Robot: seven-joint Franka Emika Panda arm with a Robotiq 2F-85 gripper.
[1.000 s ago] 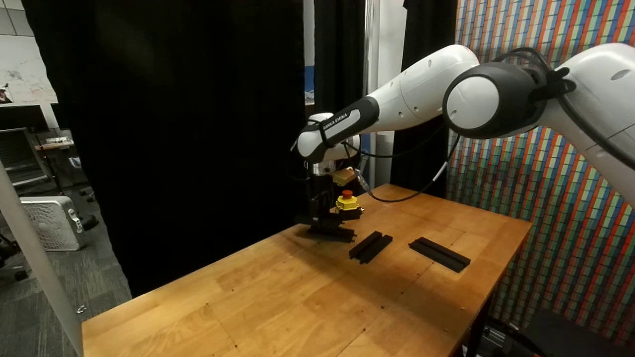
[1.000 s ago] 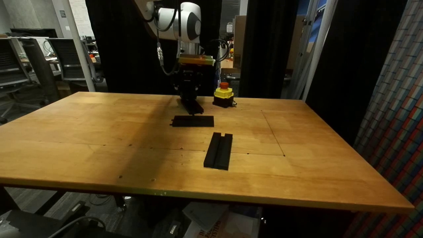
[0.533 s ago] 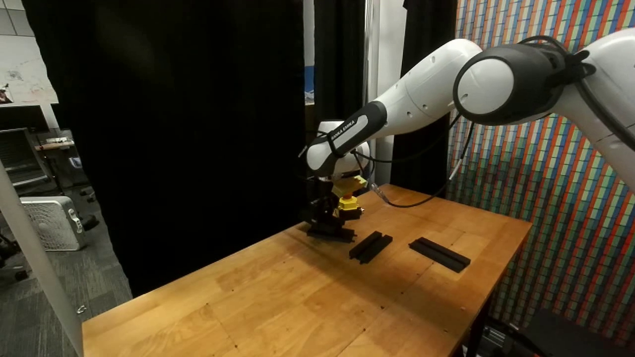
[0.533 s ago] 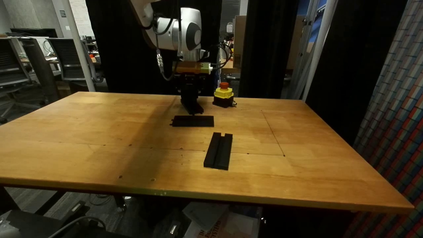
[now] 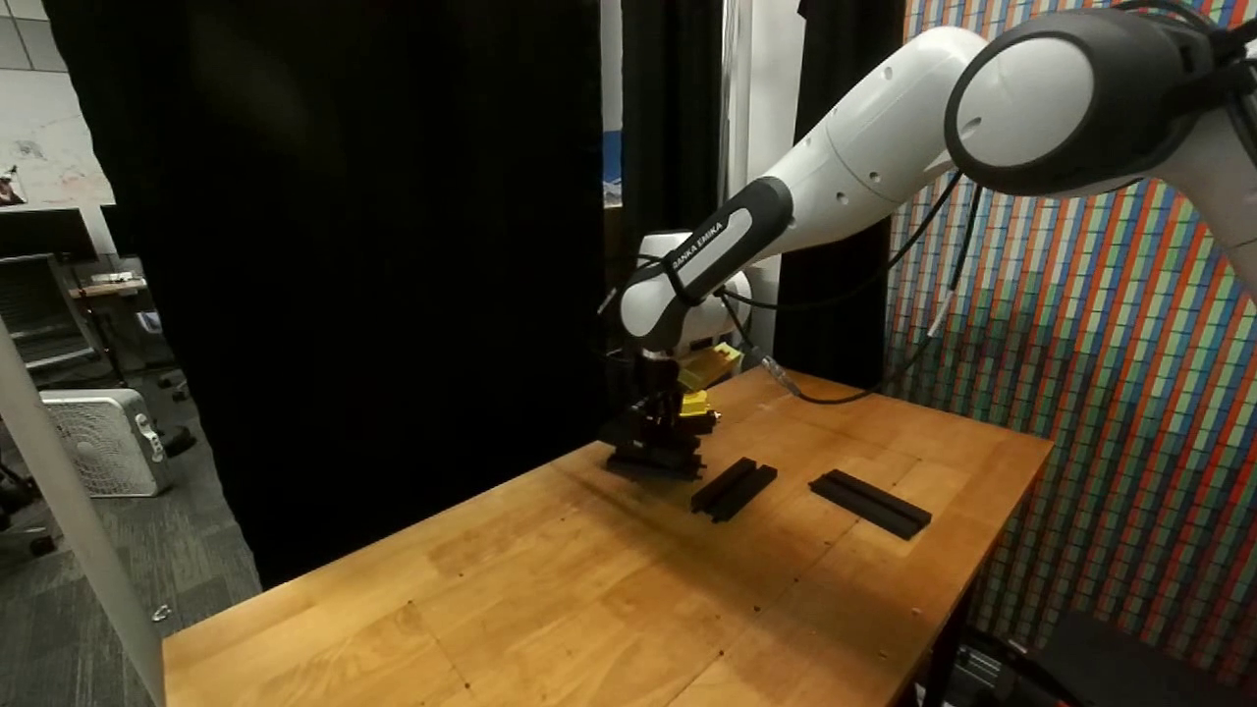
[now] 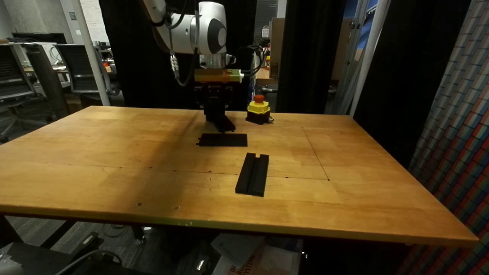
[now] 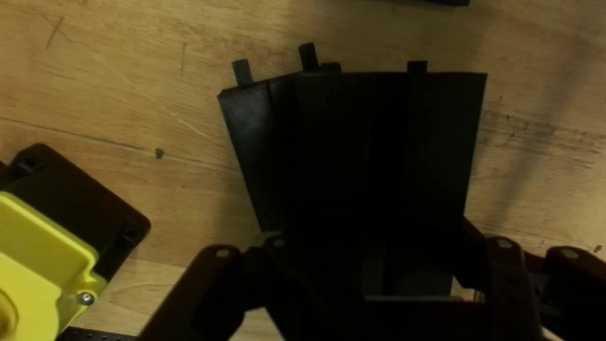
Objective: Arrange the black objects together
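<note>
Across the honey-brown wooden counter (image 6: 114, 187), scored by a thin dark line (image 6: 316, 153) and dotted with small dark spots (image 6: 139, 204), a soft shadow (image 6: 162, 175) fell; towards the far edge, as an exterior view had it, the end effector (image 7: 371, 251) was clamped on a grooved black slab (image 7: 445, 142); the wrist view showed this slab overlapping, at an angle, a lower black slab (image 6: 228, 124) that lay on the counter; whether the two touched could not be told. Just beside the lower one a crosswise black slab (image 6: 222, 140) lay flat; well apart from the end effector, towards the near edge, lay a long black grooved piece (image 6: 261, 175), and whether that was one slab or two side by side was unclear; a yellow emergency-stop button (image 6: 259, 107) with a red cap and a black base stood upright near the end effector.

Black curtains (image 6: 130, 76) hung round the far side; a wall covering (image 5: 1100, 412) patterned in red, green and blue blocks covered another; the white robot arm (image 5: 884, 108) slanted down over the counter; past the curtains a white box fan (image 5: 103, 447) stood on grey carpet (image 5: 191, 570), with a computer monitor (image 5: 44, 234) and a scribbled whiteboard (image 5: 54, 133) beyond; office chairs (image 6: 78, 70) and a pale pole (image 6: 89, 53) stood past a corner of the counter; a strip of brown cardboard box (image 6: 278, 49) showed between two curtains; below the counter lay papers (image 6: 263, 261), one with printed capitals.
</note>
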